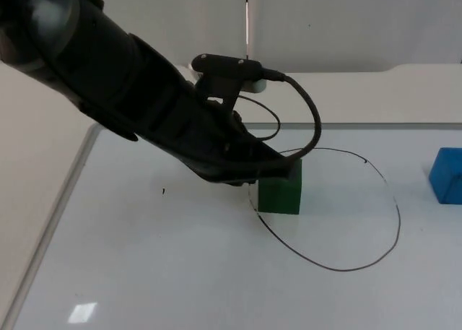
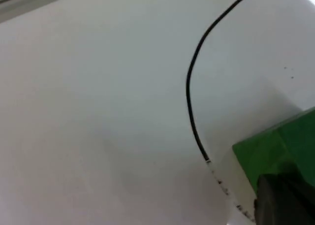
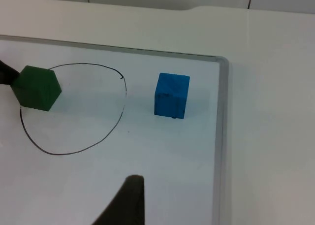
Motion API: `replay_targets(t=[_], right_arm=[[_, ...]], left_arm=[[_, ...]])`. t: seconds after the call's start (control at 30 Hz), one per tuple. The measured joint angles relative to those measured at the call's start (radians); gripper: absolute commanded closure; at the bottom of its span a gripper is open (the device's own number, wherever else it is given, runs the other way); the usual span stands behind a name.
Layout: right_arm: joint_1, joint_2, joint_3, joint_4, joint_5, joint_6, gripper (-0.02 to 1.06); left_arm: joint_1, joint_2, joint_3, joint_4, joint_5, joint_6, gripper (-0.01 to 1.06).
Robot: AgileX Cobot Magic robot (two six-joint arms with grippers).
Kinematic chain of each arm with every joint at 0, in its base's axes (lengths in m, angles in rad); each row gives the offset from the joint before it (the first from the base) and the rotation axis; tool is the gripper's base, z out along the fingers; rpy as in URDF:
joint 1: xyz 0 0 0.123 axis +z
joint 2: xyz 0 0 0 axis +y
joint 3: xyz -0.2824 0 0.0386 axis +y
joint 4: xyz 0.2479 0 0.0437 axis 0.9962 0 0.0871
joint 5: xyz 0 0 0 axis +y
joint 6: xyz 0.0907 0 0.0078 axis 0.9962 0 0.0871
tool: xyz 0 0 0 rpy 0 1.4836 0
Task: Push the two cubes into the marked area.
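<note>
1. Green cube [image 1: 279, 192]: sits on the white tabletop [image 1: 180, 272], just inside the left edge of the marked area [image 1: 339, 207], a thin black hand-drawn loop. In the right wrist view it rests just inside the line.
2. Blue cube [image 1: 447, 175]: stands well outside the loop on its right side, apart from the line and near the raised border of the board [image 3: 220, 136].
3. Left gripper [image 1: 249, 172]: low at the tabletop, touching or just beside the green cube's left upper face, the arm slanting in from above. Its jaws are together.
4. Right gripper [image 3: 129, 200]: waits back from the work, looking onto both cubes; state of its jaws cannot be told.
5. Step in hand, as judged: shoving the green cube further inside the line.
6. Handling advice: keep the contact low and centred on the cube's face so it slides without twisting; push toward the loop's middle, stopping short of the far line.
7. Remaining: blue cube needs a leftward push, likely from the right arm.
</note>
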Motion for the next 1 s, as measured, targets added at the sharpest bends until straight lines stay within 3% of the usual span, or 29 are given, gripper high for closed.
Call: replay_targets(t=[1.0], right_arm=[[0.0, 0.0, 0.0, 0.0, 0.0, 0.0, -0.01]], left_arm=[[-0.03, 0.002, -0.008, -0.004, 0.014, 0.011, 1.05]])
